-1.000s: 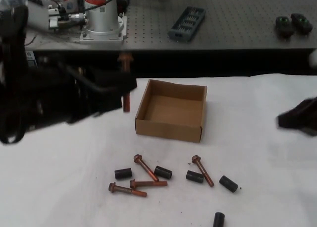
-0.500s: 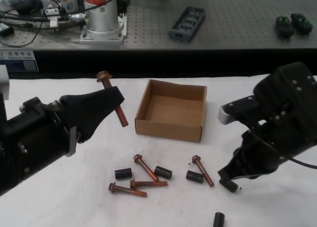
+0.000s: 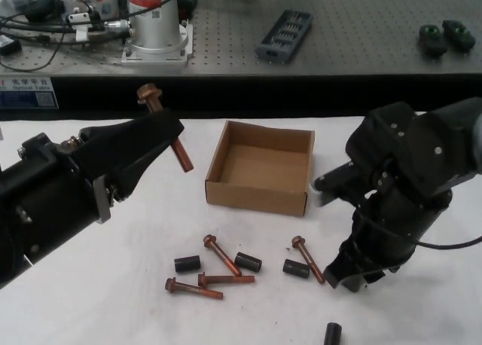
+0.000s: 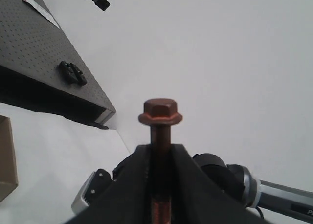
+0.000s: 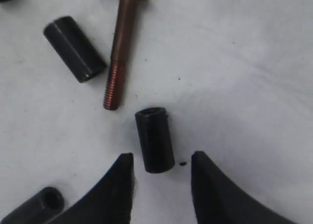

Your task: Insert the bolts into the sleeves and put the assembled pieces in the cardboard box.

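My left gripper (image 3: 170,138) is shut on a copper bolt (image 3: 163,123), held tilted in the air left of the cardboard box (image 3: 256,196). In the left wrist view the bolt head (image 4: 160,112) sticks out past the shut fingers (image 4: 139,158). My right gripper (image 5: 161,160) is open and low over the white cloth, its fingertips on either side of one end of a black sleeve (image 5: 154,138). In the high view that gripper (image 3: 354,279) hides the sleeve. Several loose bolts (image 3: 222,255) and sleeves (image 3: 247,261) lie in front of the box.
A bolt (image 5: 120,53) and another sleeve (image 5: 74,49) lie just left of the right gripper. One sleeve (image 3: 333,334) sits near the front edge. Behind the cloth, the dark perforated bench carries a silver post (image 3: 154,21) and a black rack (image 3: 285,32).
The right arm has swung in from the right and come down over the rightmost sleeve. The left arm has raised the bolt slightly and shifted it left.
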`<act>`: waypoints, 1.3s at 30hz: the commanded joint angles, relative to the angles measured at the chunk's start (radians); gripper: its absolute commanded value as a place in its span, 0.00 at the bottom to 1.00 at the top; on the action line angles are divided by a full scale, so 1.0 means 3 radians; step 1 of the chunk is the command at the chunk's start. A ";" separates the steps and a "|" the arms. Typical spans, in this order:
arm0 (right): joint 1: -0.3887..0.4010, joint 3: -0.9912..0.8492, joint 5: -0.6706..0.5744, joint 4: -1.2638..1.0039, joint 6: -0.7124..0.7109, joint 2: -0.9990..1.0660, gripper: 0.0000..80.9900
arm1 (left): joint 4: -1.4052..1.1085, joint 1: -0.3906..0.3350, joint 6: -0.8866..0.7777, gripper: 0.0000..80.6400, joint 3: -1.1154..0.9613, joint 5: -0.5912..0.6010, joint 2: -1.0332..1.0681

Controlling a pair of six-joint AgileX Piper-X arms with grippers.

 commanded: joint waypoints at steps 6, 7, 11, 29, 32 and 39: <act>0.0018 -0.0100 0.0044 0.0096 -0.0164 0.0208 0.36 | -0.0092 0.0009 -0.0043 0.04 -0.0016 -0.0015 -0.0036; 0.0026 -0.0112 0.0063 0.0091 -0.0208 0.0213 0.36 | -0.0092 0.0009 -0.0043 0.04 -0.0016 -0.0015 -0.0036; 0.0085 -0.0191 0.0063 0.0100 -0.0326 0.0263 0.36 | -0.0092 0.0009 -0.0043 0.04 -0.0016 -0.0015 -0.0036; 0.0160 -0.0329 0.0115 0.0356 -0.0657 0.0522 0.34 | -0.0092 0.0009 -0.0055 0.04 -0.0016 0.0057 -0.0036; 0.0160 -0.0329 0.0237 0.0362 -0.0701 0.0522 0.24 | -0.0099 0.0009 -0.0055 0.04 -0.0016 0.0075 -0.0036; 0.0160 -0.0329 0.0152 0.0379 -0.0557 0.0479 0.03 | -0.0143 0.0009 -0.0045 0.04 -0.0016 -0.0052 -0.0036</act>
